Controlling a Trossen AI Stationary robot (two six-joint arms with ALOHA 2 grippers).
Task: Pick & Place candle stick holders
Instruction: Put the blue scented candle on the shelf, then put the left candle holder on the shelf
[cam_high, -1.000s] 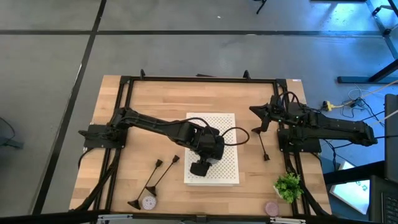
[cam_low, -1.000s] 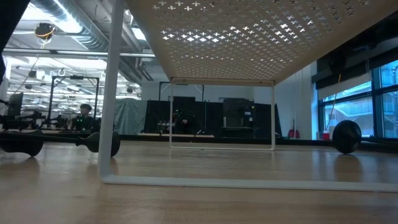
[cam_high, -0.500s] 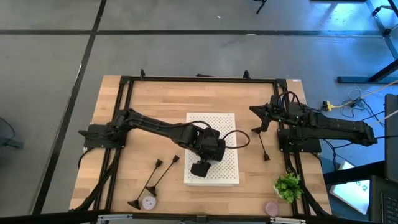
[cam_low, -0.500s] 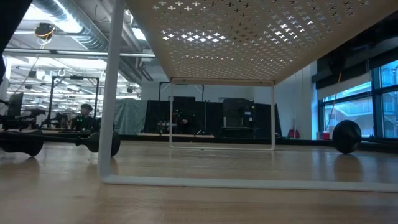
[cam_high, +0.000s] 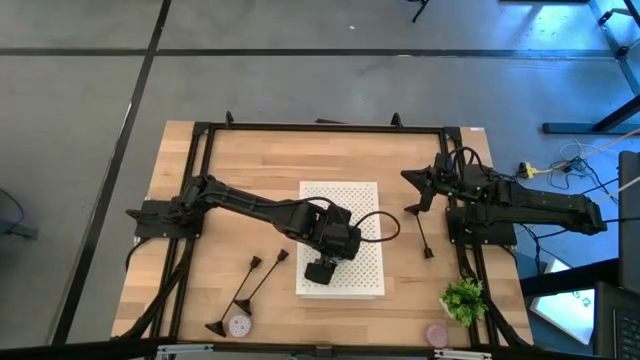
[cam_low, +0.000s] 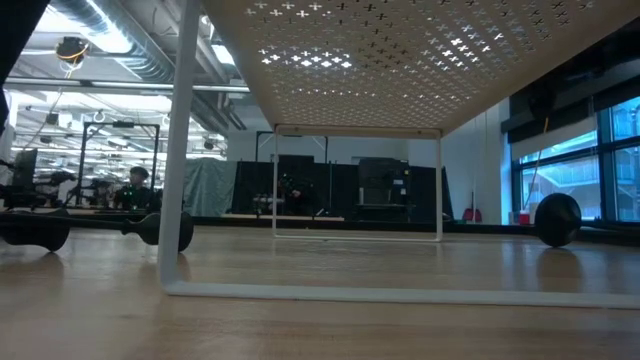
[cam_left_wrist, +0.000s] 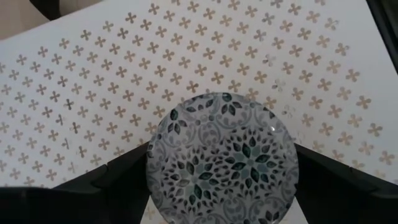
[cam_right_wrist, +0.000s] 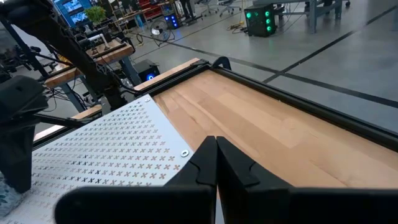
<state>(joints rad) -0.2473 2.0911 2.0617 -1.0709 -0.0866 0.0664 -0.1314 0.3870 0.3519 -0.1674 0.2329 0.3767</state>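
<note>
Since a second ago the left gripper (cam_high: 321, 270) has shifted slightly at lower centre over the white perforated metal stand (cam_high: 362, 200), fingers wide around a round floral-patterned disc (cam_left_wrist: 222, 158), while two slim black candle stick holders (cam_high: 246, 287) lie lower left, stems diagonal, nearer this arm than the shut right gripper (cam_high: 410, 178)

Left hand (cam_high: 322, 269) over the white perforated stand (cam_high: 345, 200) at bench (cam_high: 260, 160) centre, right hand (cam_high: 412, 178) at the right edge, two holders (cam_high: 262, 275) lying left of the stand, one holder (cam_high: 421, 232) right, small plant (cam_high: 463, 299) near corner.
</note>
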